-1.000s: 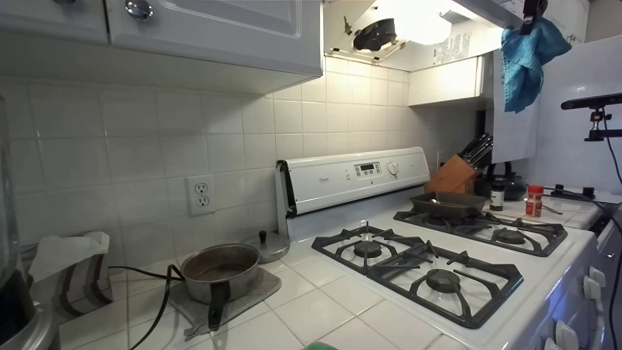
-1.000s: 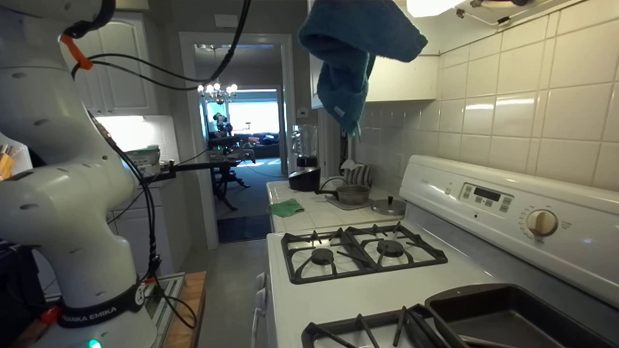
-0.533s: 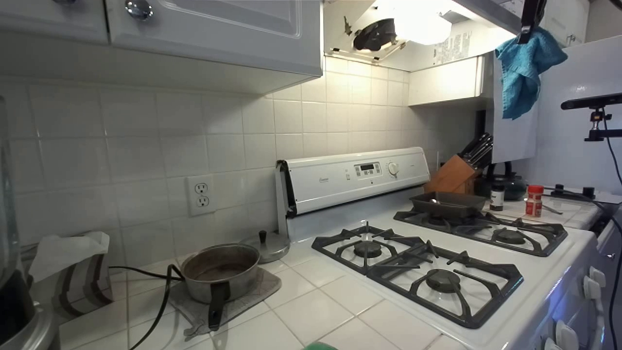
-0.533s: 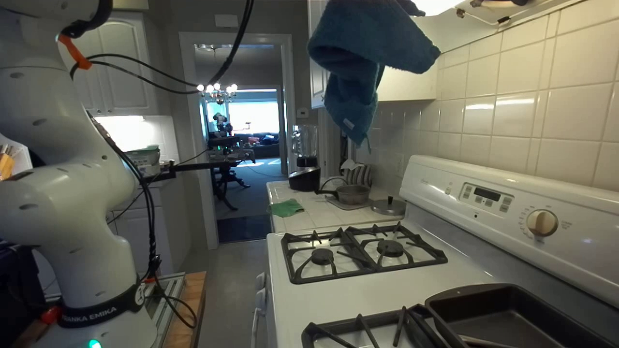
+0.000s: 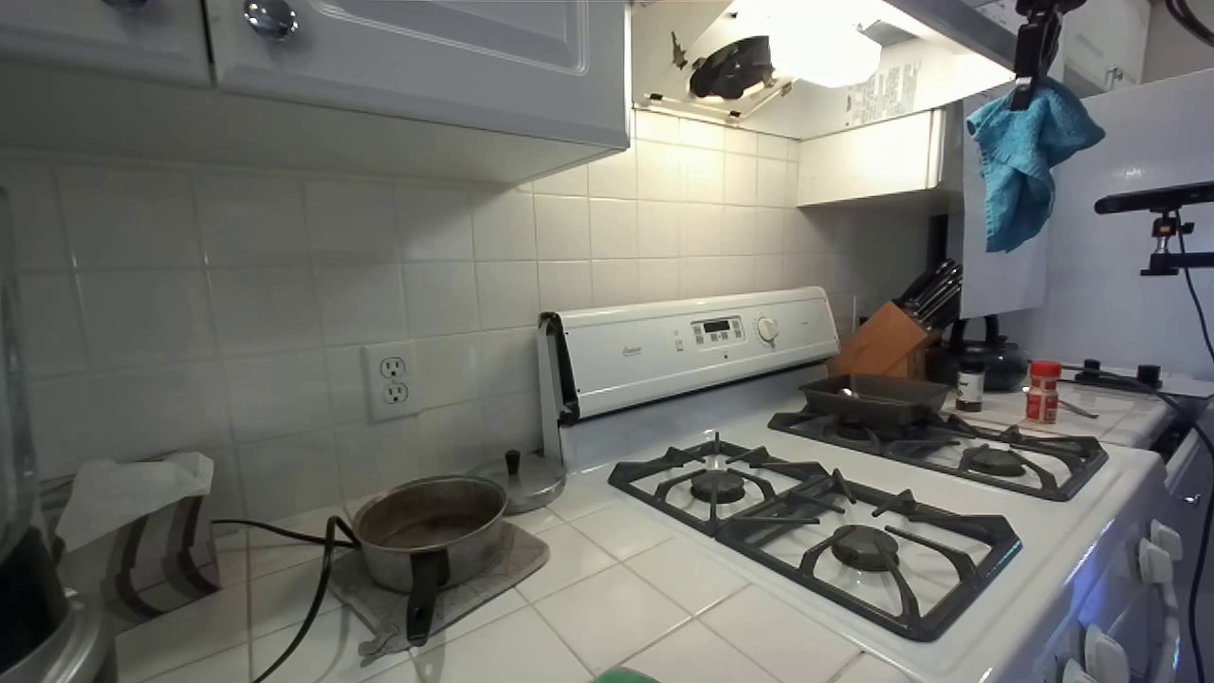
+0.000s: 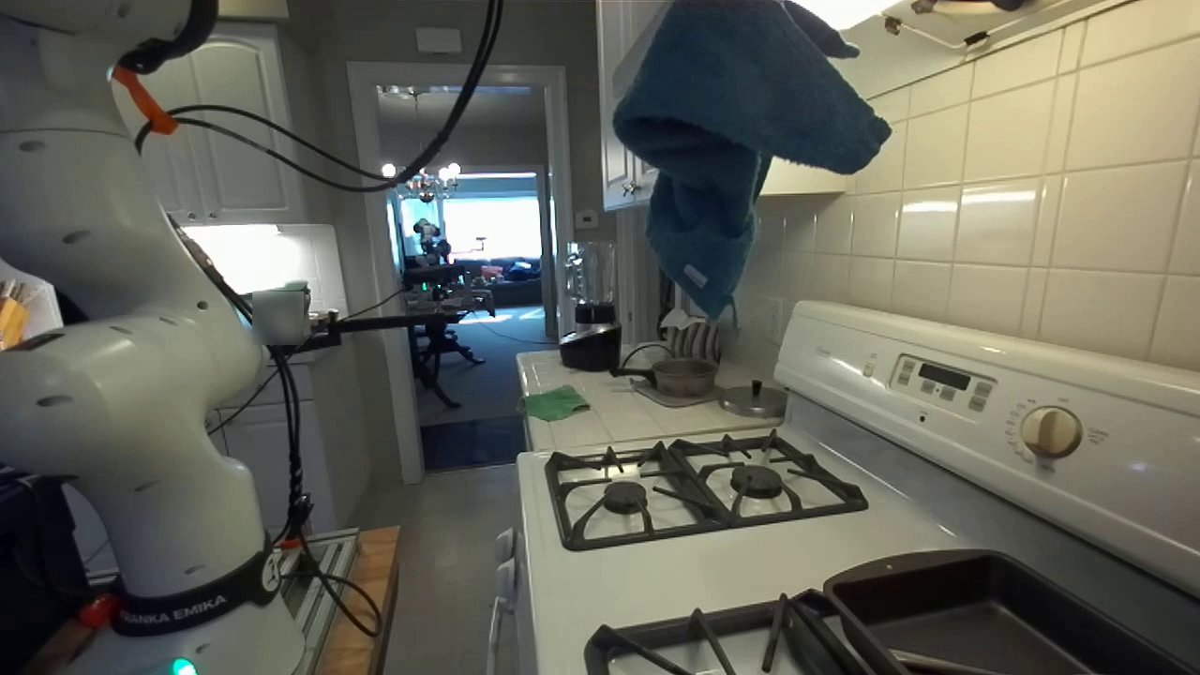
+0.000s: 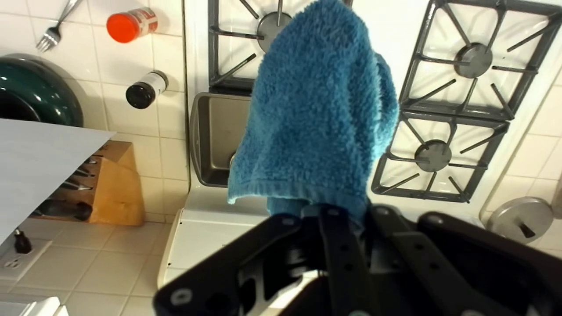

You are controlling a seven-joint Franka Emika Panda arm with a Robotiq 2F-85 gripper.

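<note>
The gripper (image 7: 356, 215) clamps the upper part of a blue towel (image 7: 316, 118), which hangs in loose folds well above the level of the stove (image 6: 675, 577) in both exterior views. In the wrist view the towel partly hides a baking pan (image 7: 221, 127) on the stove. Just past the stove's edge stand a knife block (image 7: 117, 188), a black-capped jar (image 7: 147, 90) and a red-capped jar (image 7: 132, 24), a fork (image 7: 53, 33) lying near. On the opposite counter (image 5: 607, 617) a saucepan (image 5: 432, 531) sits on a mat (image 5: 517, 560) beside a metal lid (image 5: 531, 486)
</note>
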